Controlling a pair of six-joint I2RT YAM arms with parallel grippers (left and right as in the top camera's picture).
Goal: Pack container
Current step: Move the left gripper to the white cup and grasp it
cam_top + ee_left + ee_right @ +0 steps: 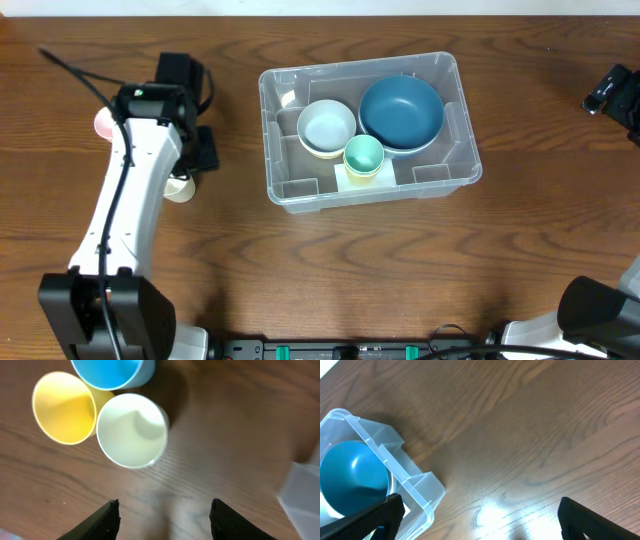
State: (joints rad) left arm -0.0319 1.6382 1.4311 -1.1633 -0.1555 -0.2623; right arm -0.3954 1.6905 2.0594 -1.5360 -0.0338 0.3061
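**Left:** left end effector (165, 517) hovers low over the table (520, 270). Jaws stand part-open w/ bare table between them; no grip. Just ahead of it is a tight cluster of three loose items: yellow cup (64, 407), blue cup (112, 372) and white cup (132, 430), the last nearest the fingers. All three are outside the container, i.e. not packed. In the overhead view the arm hides most of the cluster. A pink edge shows beside the arm; ident. not possible.

**Centre:** container (295, 185) sits upright on the table, top open, no lid seen. Contents: white bowl (327, 128), green cup (363, 155) just in front of it, and dark blue bowl (401, 112) at the rt. end.

**Progress (est.):** approx. half done. Three items are in, at least three are left.

**Container vs. left end effector:** well apart, to its right. Only a blurred corner shows at the rt. edge of the left wrist view.

**Right:** right end effector (480, 520) is at the far rt. edge of the table, jaws fully wide, empty. The container is well apart to its left. One corner, w/ the dark blue bowl inside, shows in the right wrist view.
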